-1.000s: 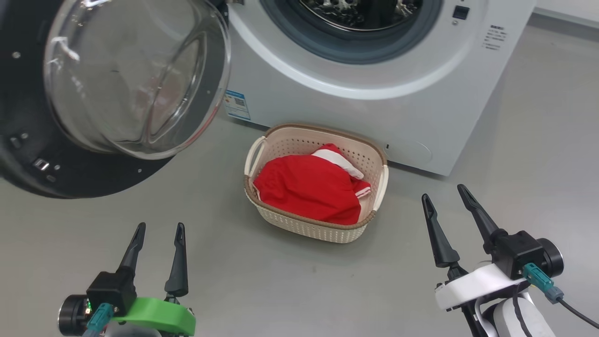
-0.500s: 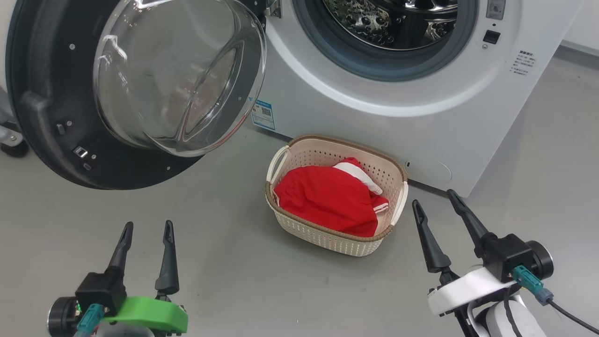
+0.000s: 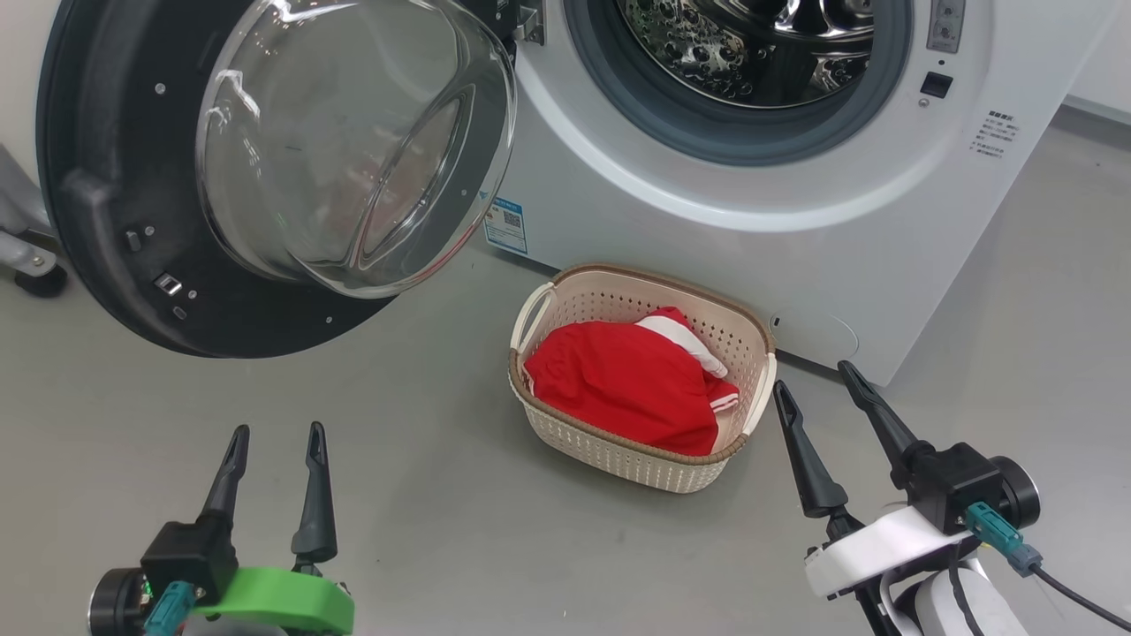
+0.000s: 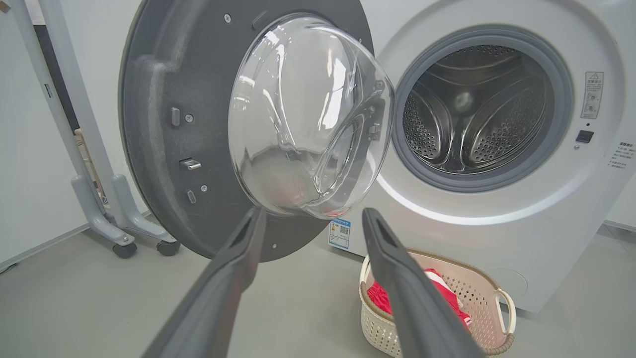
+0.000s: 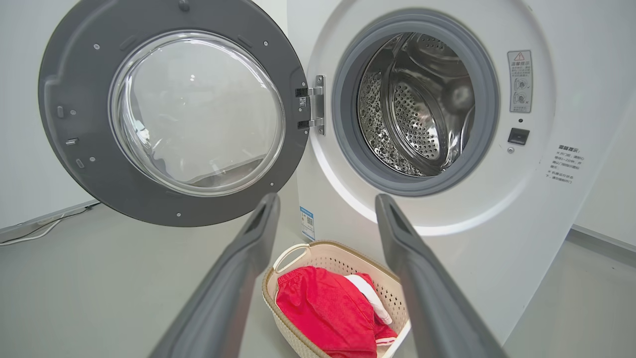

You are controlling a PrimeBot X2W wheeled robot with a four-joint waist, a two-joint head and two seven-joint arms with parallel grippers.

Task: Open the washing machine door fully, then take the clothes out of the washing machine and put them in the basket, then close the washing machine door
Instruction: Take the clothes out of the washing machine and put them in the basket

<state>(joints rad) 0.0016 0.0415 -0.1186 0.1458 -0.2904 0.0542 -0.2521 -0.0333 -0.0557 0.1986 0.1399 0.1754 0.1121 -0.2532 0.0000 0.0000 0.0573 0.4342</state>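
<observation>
Washing machine door (image 3: 115, 203) stands swung wide open at 10 o'clock of the head view. Its inner face and glass bowl (image 3: 353, 150) turn toward the robot, and it hinges at its right edge (image 3: 530, 22).

Left gripper (image 3: 277, 429) hangs at 7 o'clock, high above the floor and well apart from the door. Fingers are fully open, nothing held.

Basket (image 3: 618, 455) sits on the floor at centre, just before the washing machine (image 3: 707, 238) and below its opening. The clothes (image 3: 627, 380) lie bunched inside it, red with white trim. Drum (image 3: 751, 44) at 1 o'clock looks empty, so unloading seems done and closing the door is what's left.

Right gripper (image 3: 811, 376) is at 4 o'clock, just beside the basket's right handle. Fingers are spread just as wide, empty.

For the close:
- The left arm is likely the better choice, as it is nearer the door's free edge at 9 o'clock.
- Get behind or hook that rim, since leverage is best far from the hinge.
- Push on the black ring, not the glass.
- Sweep toward 1 o'clock in the hinge's arc.
- Check that the door's lower edge clears the basket rim.
- Keep the right gripper out of the opening, then press firmly so the latch catches.
</observation>
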